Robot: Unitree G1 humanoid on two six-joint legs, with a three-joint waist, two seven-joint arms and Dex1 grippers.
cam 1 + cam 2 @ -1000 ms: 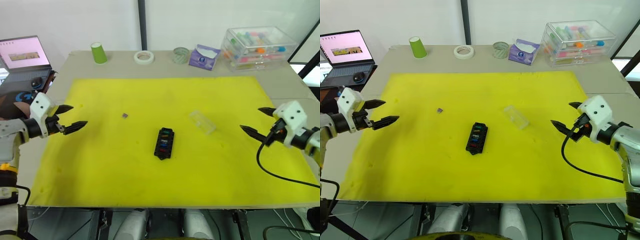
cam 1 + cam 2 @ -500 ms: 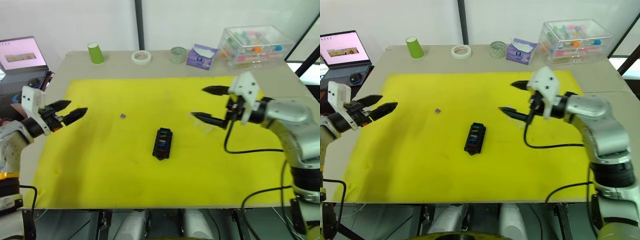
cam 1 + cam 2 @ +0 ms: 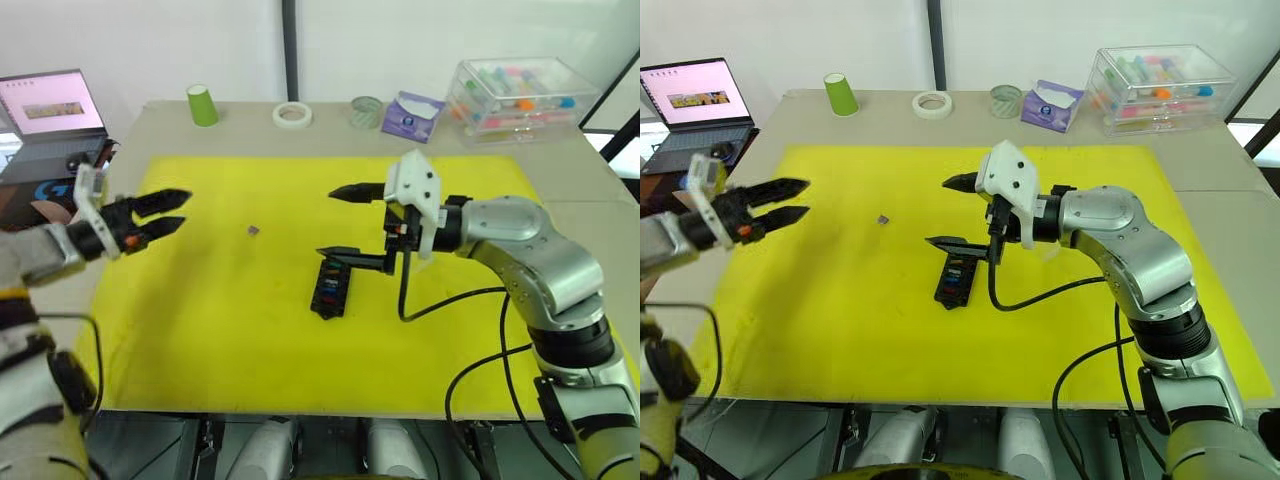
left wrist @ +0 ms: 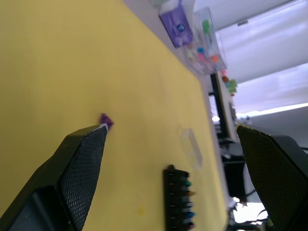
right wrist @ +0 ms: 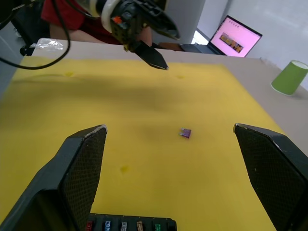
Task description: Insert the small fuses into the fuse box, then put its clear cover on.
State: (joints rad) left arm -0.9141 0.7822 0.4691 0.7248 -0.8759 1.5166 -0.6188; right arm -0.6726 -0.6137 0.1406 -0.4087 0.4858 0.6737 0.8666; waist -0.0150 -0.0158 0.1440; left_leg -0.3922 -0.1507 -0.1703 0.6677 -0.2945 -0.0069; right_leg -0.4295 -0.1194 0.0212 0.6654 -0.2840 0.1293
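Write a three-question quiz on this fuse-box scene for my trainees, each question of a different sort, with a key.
1. True or false: the right gripper is shut on a fuse.
2. Multiple choice: the loose purple fuse lies on
A. the yellow mat
B. the fuse box
C. the laptop
3. Fill in: the green cup stands beyond the mat, on the robot's ____ side.

Key
1. False: its fingers are wide apart with nothing between them, above the fuse box.
2. A: apart from the box, between it and the left gripper.
3. Left.
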